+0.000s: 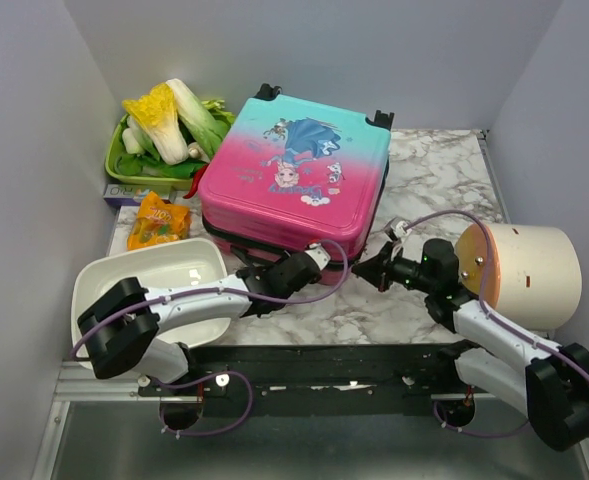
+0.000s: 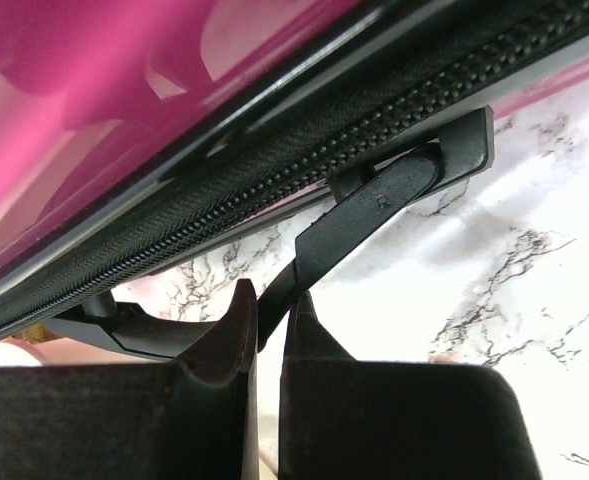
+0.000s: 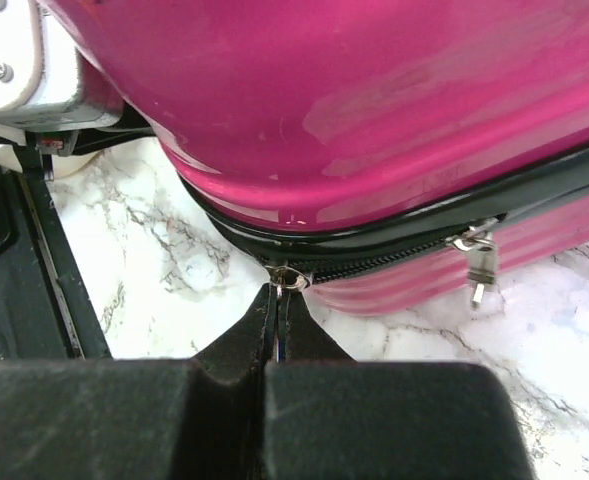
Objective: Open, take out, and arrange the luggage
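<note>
My right gripper has its two black fingers pressed together on a small silver zipper pull, right at the rounded near corner of the shell. A second silver zipper pull hangs loose further along the same black zipper track.

My left gripper is nearly closed, its fingers pinching the thin edge of a black plastic handle that slants up to a flat black mount under the zipper seam. I can't see how firm that hold is.

Both grippers are working on the pink-to-teal hard-shell suitcase, with its cartoon princess print. It lies flat in the middle of the white marble-patterned tabletop, printed side up, its halves together and its black wheels at the far edge. From above, the left gripper sits against the near pink side and the right gripper is at the near right corner, the two close together.

A white rectangular basin sits just beside the suitcase at the near left, under my left arm. A cream cylindrical container lies on its side to the right, behind my right arm. At the far left a green tray holds leafy vegetables, with an orange snack packet in front of it.
</note>
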Robot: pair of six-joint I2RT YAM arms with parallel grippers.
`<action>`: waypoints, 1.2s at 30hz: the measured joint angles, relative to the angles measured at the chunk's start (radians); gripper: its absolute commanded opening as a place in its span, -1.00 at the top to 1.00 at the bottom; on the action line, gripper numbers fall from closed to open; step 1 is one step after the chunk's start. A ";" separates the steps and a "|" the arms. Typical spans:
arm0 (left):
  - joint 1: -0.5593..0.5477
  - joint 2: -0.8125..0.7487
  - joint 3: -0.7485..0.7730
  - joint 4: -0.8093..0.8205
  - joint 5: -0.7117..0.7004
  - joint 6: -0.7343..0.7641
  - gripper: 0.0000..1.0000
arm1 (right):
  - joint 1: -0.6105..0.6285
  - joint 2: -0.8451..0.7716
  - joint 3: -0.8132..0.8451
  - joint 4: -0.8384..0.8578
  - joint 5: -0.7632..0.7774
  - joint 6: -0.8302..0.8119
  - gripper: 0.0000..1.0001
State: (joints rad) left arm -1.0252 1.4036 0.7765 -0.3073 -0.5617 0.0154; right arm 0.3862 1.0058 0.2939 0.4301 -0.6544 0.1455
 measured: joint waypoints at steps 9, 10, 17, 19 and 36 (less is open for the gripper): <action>-0.063 0.060 0.069 -0.065 -0.004 -0.119 1.00 | 0.200 -0.037 0.006 -0.055 0.181 0.030 0.99; -0.078 0.072 0.080 -0.072 -0.010 -0.138 1.00 | 0.233 -0.035 0.011 -0.063 0.218 0.032 0.99; -0.171 0.169 0.178 -0.163 -0.090 -0.258 0.56 | 0.383 -0.003 0.019 -0.034 0.438 0.071 0.99; -0.180 0.169 0.183 -0.168 -0.089 -0.281 -0.32 | 0.396 -0.003 0.025 -0.039 0.470 0.085 0.99; -0.199 -0.462 0.027 0.002 -0.142 -0.545 -0.97 | 0.446 -0.075 0.032 -0.166 0.740 0.256 0.99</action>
State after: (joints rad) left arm -1.2240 0.9417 0.8032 -0.3054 -0.7040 -0.5297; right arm 0.8318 0.9310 0.3264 0.2638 0.0856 0.4015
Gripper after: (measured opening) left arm 0.985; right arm 0.015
